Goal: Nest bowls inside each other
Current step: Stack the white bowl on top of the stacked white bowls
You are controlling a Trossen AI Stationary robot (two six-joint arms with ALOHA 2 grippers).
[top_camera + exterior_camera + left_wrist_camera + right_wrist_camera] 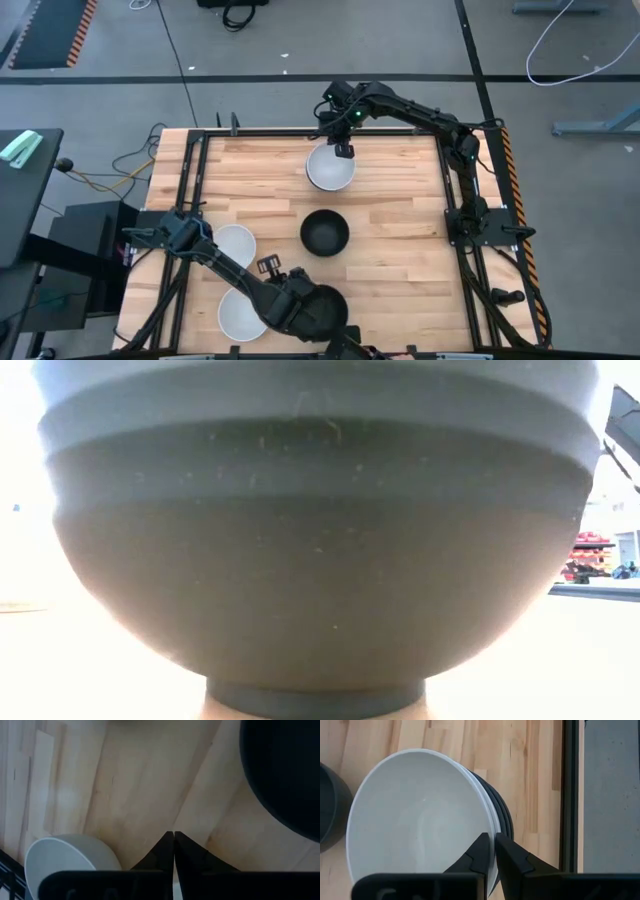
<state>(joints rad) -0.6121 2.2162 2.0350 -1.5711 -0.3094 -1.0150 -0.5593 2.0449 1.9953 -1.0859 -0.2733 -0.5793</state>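
Note:
A white bowl point(330, 168) tops a nested stack near the table's far edge; the right wrist view shows a second white rim and several black rims point(504, 817) under it. My right gripper point(494, 840) is shut on its far rim. A lone black bowl point(324, 232) rests on its base at the table's centre. Two white bowls point(235, 243) point(242, 313) and a black bowl point(320, 310) stand near the near edge. My left gripper point(173, 836) hovers shut above bare wood between the white bowl point(65, 862) and the black bowl point(285, 770). My right gripper pinches the top white bowl's rim point(490, 827) on its far side, one finger point(479, 851) inside the bowl and the other outside. The fingers come from above, pointing down. The bowl sits upright, nested in the stack below it.
The black bowl point(320, 560) at the near edge fills the low view, with stepped bands under its rim. A dark metal frame point(455, 190) borders the table. Bare wood lies on the right half point(400, 250) and between the centre bowl and the near bowls.

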